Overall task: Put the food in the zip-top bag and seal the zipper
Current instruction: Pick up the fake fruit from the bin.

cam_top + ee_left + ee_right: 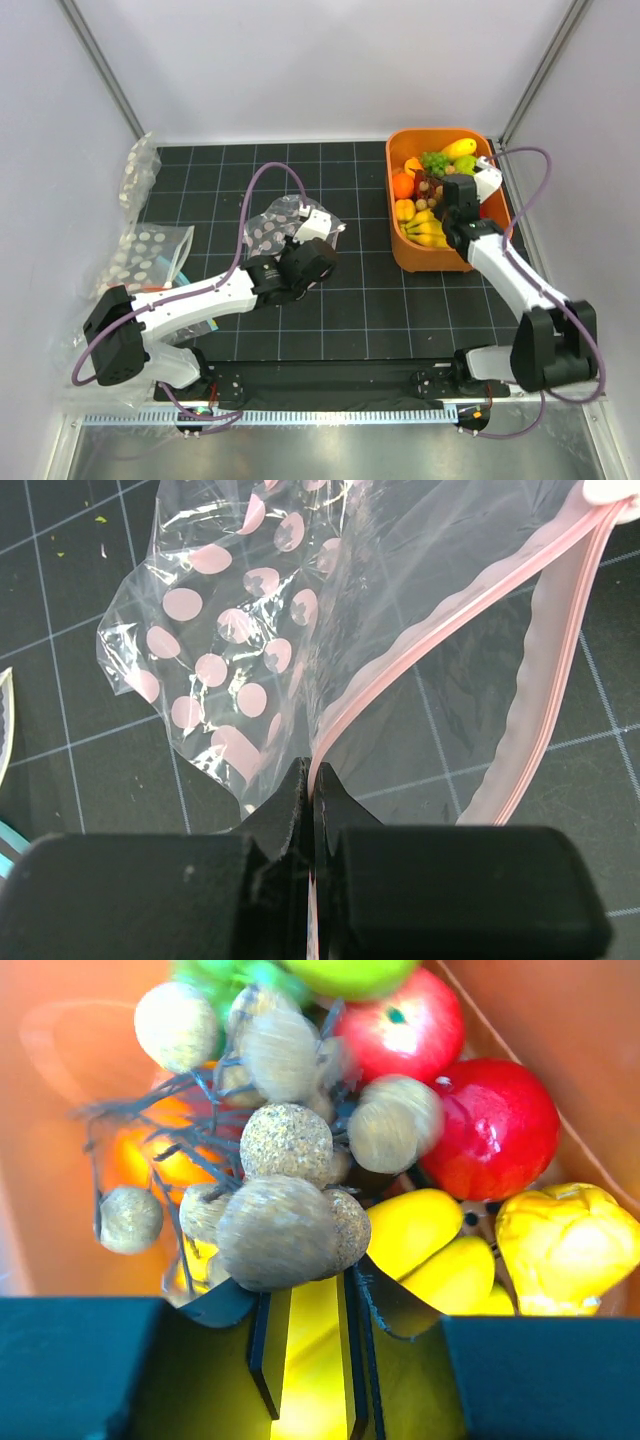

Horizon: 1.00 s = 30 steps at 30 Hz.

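Along the left edge of the black gridded table, two spare clear bags with bold white dots are lying flat. Further right, near the middle of the table, the zip-top bag is hanging crumpled from the left fingers, its pale pink dots showing through the crinkly plastic. The left fingers are pressing fully together on the bag's zipper, pinching one pink strip of the rim. The other strip is curving away to the right, so the mouth is gaping open. No food is showing inside the bag.

Well over to the right, the orange tub is holding all the food, including an orange, green grapes, a bunch of bananas and two red apples. The right fingers are reaching down into the tub with only a narrow gap between them, yellow banana showing through it. The brown nut-like cluster is sitting right at their tips. I cannot tell whether they are actually gripping it.
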Motion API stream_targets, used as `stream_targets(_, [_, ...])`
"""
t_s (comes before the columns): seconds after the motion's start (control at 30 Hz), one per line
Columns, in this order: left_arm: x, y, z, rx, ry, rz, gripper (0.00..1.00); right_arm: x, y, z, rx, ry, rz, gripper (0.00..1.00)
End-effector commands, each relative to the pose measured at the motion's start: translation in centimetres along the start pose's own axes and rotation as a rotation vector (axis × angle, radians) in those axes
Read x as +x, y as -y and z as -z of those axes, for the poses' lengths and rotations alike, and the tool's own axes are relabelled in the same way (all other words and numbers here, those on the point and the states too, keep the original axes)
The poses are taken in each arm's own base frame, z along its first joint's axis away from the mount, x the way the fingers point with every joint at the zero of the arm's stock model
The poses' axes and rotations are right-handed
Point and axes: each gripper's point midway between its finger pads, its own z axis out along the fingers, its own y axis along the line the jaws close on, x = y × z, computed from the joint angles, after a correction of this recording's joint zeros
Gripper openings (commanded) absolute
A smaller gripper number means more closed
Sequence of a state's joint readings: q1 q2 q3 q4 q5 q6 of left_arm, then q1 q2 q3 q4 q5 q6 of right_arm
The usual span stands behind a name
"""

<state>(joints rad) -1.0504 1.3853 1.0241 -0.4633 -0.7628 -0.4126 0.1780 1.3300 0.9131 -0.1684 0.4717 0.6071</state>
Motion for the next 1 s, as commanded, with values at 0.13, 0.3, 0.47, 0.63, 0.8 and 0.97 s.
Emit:
stream_targets(0.13, [-0.9, 0.4, 0.3, 0.055, 0.019, 0.069, 0.0, -5.6, -4.6, 8.1, -0.366, 0.125, -0.067, 0.24])
stream_targets(0.3, [-0.7, 0.3, 0.1, 0.09, 0.004, 0.099, 0.0, -5.4, -8.2, 12.8, -0.679, 0.103, -0.019, 0.26])
stream_targets(0.47, [-0.8, 0.0, 0.0, 0.116, 0.0, 0.147, 0.0, -5.4, -9.5, 15.2, -0.816, 0.11, 0.009, 0.22])
stream_targets(0.63, [-0.6, -1.6, -0.6, 0.088, -0.015, 0.219, 0.0, -4.7, -11.5, 18.0, -1.013, 0.089, 0.031, 0.21])
stream_targets(0.8, [-0.4, -2.4, -1.0, 0.077, -0.029, 0.28, 0.0, -3.9, -12.7, 20.0, -1.136, 0.06, 0.061, 0.2])
stream_targets(0.97, [-0.7, -2.7, -0.9, 0.097, -0.026, 0.339, 0.01, -2.5, -13.4, 22.0, -1.223, 0.053, 0.121, 0.19])
